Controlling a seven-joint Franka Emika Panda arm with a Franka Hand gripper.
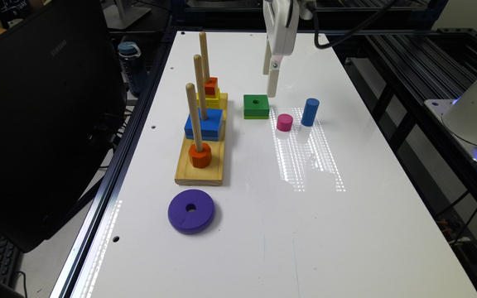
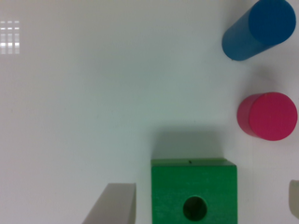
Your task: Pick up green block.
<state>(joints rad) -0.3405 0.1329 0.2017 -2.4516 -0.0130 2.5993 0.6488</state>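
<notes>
- My gripper (image 1: 272,85) hangs above the white table (image 1: 263,215), not touching it, and my jaws stand wide apart with nothing held.
- The green block (image 2: 194,192) lies flat on the table between my two fingers (image 2: 114,205), hole up, with a gap to the finger on each side.
- A pink cylinder (image 2: 267,115) stands upright just past the block, outside my jaws.
- A blue cylinder (image 2: 258,29) stands farther out, beyond the pink one.
- The wooden peg board (image 1: 201,161) and purple disc (image 1: 191,210) sit well apart from my jaws.
</notes>
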